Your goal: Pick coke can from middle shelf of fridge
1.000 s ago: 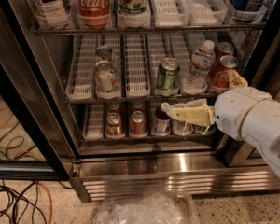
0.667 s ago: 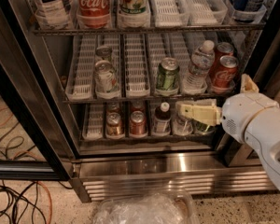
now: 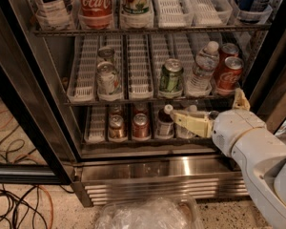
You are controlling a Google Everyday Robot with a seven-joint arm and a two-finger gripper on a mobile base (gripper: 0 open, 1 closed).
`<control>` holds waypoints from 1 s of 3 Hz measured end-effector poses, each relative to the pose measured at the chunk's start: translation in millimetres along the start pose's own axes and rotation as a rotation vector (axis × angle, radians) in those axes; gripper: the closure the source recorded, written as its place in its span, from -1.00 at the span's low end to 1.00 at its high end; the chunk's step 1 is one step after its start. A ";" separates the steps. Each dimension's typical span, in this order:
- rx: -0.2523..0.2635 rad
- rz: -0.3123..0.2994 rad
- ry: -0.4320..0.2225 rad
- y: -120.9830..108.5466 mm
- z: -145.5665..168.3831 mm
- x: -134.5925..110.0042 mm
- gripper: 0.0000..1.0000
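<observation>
The coke can [image 3: 229, 75], red with white script and a silver top, stands at the right end of the middle shelf [image 3: 138, 68] in the fridge [image 3: 157, 173], with a second red can [image 3: 228, 50] behind it. My gripper [image 3: 206, 104] is open and empty, just below and left of the coke can, in front of the bottom shelf. One cream finger [image 3: 190, 122] points left. The other finger [image 3: 240, 100] points up, just under the can's base. The white arm [image 3: 257, 151] comes in from the lower right.
A water bottle [image 3: 202, 67] and a green can [image 3: 171, 75] stand left of the coke can, and silver cans [image 3: 107, 78] further left. Small cans and bottles [image 3: 140, 125] fill the bottom shelf. A red Coca-Cola can [image 3: 94, 4] is on the top shelf. Cables [image 3: 14, 199] lie on the floor at left.
My gripper shifted right, then came back left and now sits a little lower under the middle shelf's right end. The cans have not moved.
</observation>
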State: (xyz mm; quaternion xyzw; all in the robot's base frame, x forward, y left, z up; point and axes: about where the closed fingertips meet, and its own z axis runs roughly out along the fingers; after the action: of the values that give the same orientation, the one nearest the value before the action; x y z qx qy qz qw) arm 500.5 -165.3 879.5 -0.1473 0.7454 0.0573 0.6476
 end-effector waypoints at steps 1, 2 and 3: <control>0.000 0.000 0.000 0.0 0.0 0.0 -1.00; 0.000 -0.008 -0.012 1.8 2.3 2.5 -1.00; 0.031 -0.042 -0.044 3.5 5.6 10.4 -1.00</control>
State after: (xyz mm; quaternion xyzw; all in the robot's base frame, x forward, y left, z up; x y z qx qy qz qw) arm 503.6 -162.0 868.0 -0.1517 0.7286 0.0355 0.6670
